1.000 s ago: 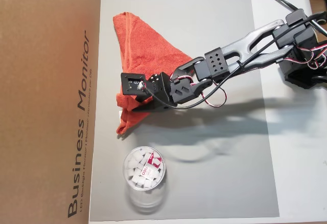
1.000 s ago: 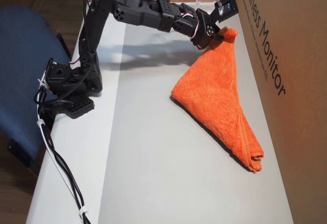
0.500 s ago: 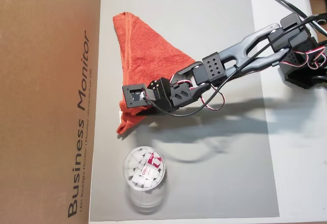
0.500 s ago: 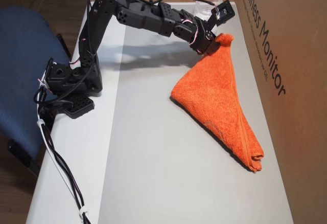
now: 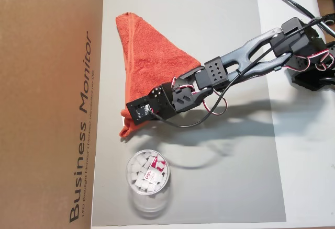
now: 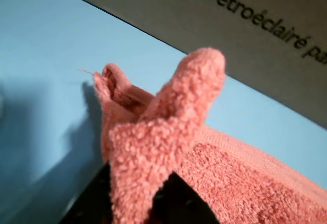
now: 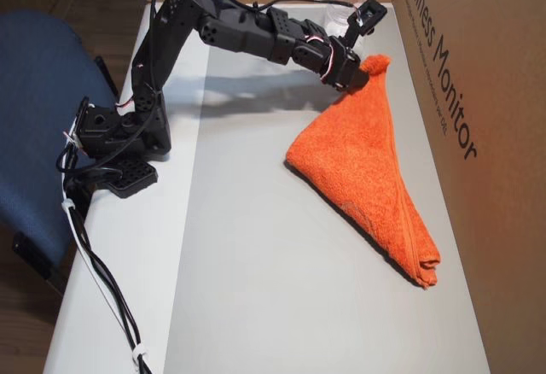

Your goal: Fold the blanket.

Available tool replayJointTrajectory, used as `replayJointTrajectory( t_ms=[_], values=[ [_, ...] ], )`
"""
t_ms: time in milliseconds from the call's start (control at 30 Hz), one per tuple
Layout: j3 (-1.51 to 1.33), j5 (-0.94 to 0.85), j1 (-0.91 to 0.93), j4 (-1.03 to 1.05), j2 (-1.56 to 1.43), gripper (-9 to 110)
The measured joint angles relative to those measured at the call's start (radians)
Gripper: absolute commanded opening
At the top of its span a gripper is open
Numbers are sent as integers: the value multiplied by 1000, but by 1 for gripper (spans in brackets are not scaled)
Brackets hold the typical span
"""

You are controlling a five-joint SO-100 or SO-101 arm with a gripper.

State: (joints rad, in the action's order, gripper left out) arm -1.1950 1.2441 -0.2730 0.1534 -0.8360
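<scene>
Cardboard box [image 5: 49, 103]: large, brown, printed "Business Monitor"; stands along one edge of the surface.

Surface [image 5: 209, 30]: grey mat on a white top.

Arm [image 7: 171, 41]: black, base clamped at the surface edge, reaching across toward the box.

Blanket [image 5: 149, 61]: orange-red terry cloth, lying on the mat beside the box, doubled into a rough triangle in both overhead views [image 7: 358, 156]. One corner is lifted clear of the mat. Judged soft, light and limp; it will drape and sag from any held point, and the loops should resist slipping. Best taken at a corner or hem.

Jar [image 5: 148, 174]: clear plastic, white pieces inside; near the blanket's lifted end, apart from it.

Hand [image 7: 357, 73]: clenched on the blanket's raised corner; the wrist view shows cloth [image 6: 168, 132] bunched upward between dark fingers.
</scene>
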Motion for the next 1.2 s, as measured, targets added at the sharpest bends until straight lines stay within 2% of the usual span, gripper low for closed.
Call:
replayJointTrajectory(
  t_ms=[267,767,967,1200],
  values=[
    [11,-192,-11,0,14,1],
    [15,-434,-17,0,28,1],
    [15,-472,-21,0,28,9],
    [15,-474,-31,2,29,10]
  ],
)
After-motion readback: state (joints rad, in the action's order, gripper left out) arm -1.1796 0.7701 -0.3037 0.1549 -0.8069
